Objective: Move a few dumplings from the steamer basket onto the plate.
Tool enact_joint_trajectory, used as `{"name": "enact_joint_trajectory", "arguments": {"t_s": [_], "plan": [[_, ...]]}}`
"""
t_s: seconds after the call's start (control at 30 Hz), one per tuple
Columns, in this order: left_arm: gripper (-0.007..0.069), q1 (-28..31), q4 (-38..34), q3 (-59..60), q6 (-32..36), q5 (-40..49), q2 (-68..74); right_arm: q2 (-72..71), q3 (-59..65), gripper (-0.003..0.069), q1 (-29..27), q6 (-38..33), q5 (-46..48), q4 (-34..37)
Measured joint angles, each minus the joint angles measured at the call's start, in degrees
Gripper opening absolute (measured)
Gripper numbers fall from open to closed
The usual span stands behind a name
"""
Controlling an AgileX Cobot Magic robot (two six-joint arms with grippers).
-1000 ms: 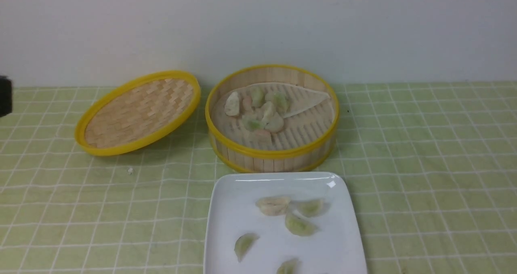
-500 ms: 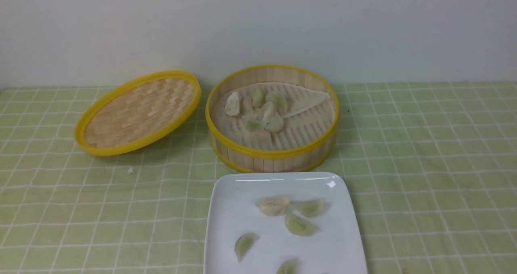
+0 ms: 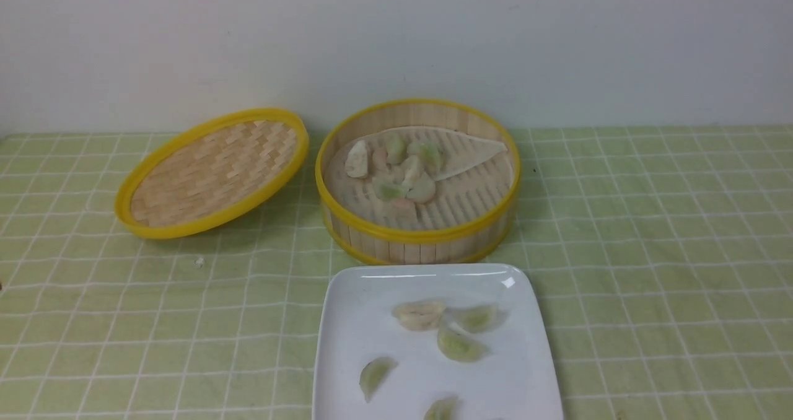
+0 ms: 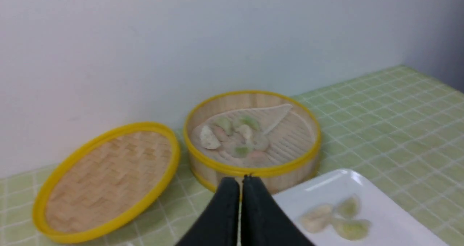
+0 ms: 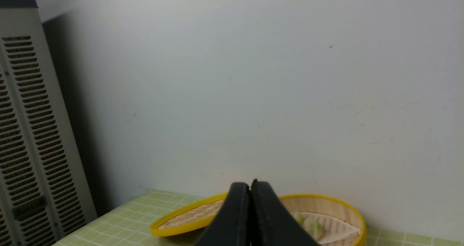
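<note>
The round bamboo steamer basket (image 3: 418, 234) stands at the middle back with several pale dumplings (image 3: 396, 169) on its paper liner. The white square plate (image 3: 353, 321) lies just in front of it and holds several dumplings (image 3: 458, 344). Neither gripper shows in the front view. In the left wrist view my left gripper (image 4: 240, 179) is shut and empty, held back from the basket (image 4: 253, 171) and the plate (image 4: 384, 224). In the right wrist view my right gripper (image 5: 250, 184) is shut and empty, raised, with the basket (image 5: 326, 204) beyond it.
The shallow woven lid (image 3: 210, 172) leans tilted to the left of the basket. A green checked cloth (image 3: 650, 253) covers the table. A white wall runs along the back. A grey vented panel (image 5: 29, 130) stands at the table's far left side.
A dark piece of the left arm at the front view's left edge a second ago has gone out of view. Basket, plate and dumplings have not moved.
</note>
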Motion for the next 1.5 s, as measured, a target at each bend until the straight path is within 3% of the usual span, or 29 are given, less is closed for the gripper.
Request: {"name": "enact_joint_trajectory", "arguments": {"t_s": [0.23, 0.33, 0.5, 1.5], "plan": [[-0.0006, 17.0, -3.6, 23.9, 4.7, -13.3, -13.6, 0.0, 0.0, -0.0013, 0.0, 0.0, 0.0, -0.1], [-0.0006, 20.4, -4.7, 32.1, 5.2, -14.5, -17.0, 0.0, 0.0, -0.0013, 0.0, 0.0, 0.1, -0.2], [-0.0006, 20.7, -4.7, 37.2, 5.3, -12.2, -17.4, 0.0, 0.0, -0.0013, 0.0, 0.0, 0.5, -0.2], [-0.0006, 20.7, -4.7, 37.2, 5.4, -11.4, -17.4, 0.0, 0.0, -0.0013, 0.0, -0.2, 0.8, 0.3]]}}
